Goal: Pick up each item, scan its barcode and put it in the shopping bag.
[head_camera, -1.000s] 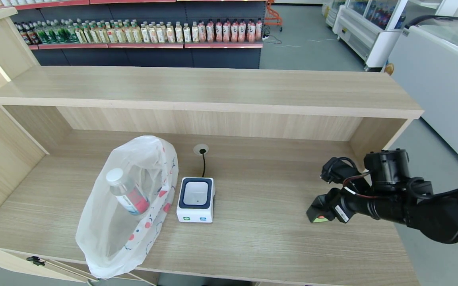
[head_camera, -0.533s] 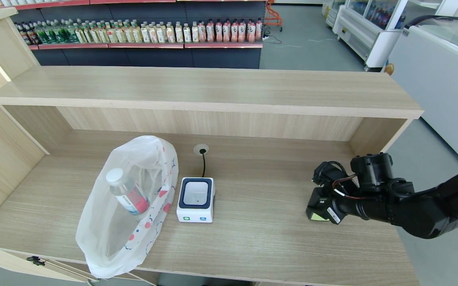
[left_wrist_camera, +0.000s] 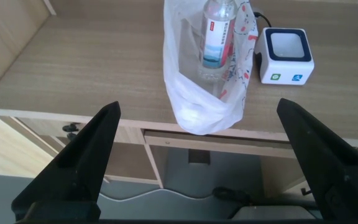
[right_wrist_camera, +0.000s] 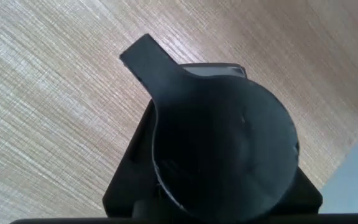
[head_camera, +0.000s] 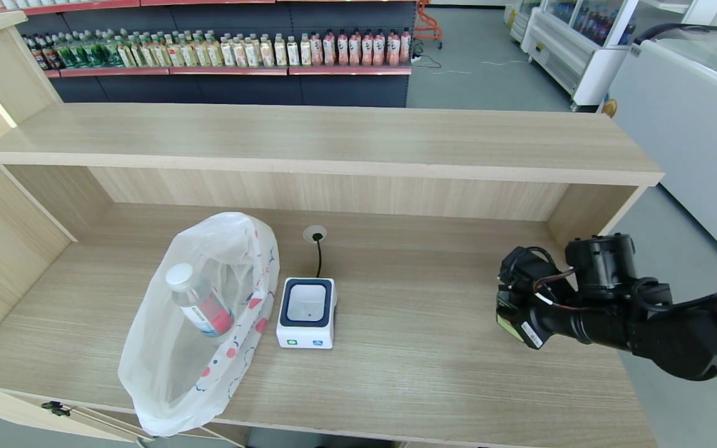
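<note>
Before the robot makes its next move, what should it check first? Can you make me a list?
1. Clear plastic bottle with a white cap is inside the white plastic shopping bag: ok.
2. Bag sits fully on the light wooden counter: not ok, its near end hangs over the front edge.
3. White box-shaped scanner has its dark-framed window uncovered: ok.
4. Left gripper has its fingers open and empty: ok.
5. Right gripper, over the counter's right side, is holding an item to scan: cannot tell.
</note>
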Tool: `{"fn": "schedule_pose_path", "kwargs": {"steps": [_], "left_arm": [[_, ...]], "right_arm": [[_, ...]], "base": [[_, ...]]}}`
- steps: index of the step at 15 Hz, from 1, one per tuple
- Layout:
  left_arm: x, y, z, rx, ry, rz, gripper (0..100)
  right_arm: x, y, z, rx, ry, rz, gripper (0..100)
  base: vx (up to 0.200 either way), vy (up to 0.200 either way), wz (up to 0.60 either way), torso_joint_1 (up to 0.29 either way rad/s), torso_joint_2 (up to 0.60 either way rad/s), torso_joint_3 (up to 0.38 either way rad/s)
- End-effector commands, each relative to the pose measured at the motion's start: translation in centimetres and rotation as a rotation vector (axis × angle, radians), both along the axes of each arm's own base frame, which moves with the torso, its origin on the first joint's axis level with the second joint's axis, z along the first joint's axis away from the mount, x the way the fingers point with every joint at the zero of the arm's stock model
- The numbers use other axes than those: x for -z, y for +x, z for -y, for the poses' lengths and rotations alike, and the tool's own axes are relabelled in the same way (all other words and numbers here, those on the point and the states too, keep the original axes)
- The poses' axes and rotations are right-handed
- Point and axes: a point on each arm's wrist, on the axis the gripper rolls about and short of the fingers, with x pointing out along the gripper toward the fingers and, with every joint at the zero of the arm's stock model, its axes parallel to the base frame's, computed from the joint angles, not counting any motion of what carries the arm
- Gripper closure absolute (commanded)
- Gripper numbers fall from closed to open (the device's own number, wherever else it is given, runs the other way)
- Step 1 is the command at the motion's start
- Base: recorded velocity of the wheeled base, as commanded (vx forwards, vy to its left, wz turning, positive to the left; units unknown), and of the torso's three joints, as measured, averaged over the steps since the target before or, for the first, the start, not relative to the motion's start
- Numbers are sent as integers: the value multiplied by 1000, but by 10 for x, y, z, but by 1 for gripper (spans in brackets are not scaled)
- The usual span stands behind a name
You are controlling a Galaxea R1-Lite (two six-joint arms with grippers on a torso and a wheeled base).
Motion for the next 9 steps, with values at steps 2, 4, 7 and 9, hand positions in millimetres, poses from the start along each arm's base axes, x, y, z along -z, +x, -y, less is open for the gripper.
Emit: {"fn": "schedule_pose_path", "kwargs": {"steps": [2,4,7,9], "left_arm": [[0,0,0,0,-1,0,0],[0,0,0,0,-1,0,0],[0,0,0,0,0,0,0],[0,0,0,0,0,0,0]], "right_arm": [[-37,-66,21,59,-9,117,100],[-45,-100,34,83,-16,178,100],[-64,-126,40,-1,-140,296,100],[-68,-139,35,-142,-216,341,100]], "base": [[0,0,0,0,0,0],[0,0,0,0,0,0],[0,0,0,0,0,0],[0,0,0,0,0,0]]}}
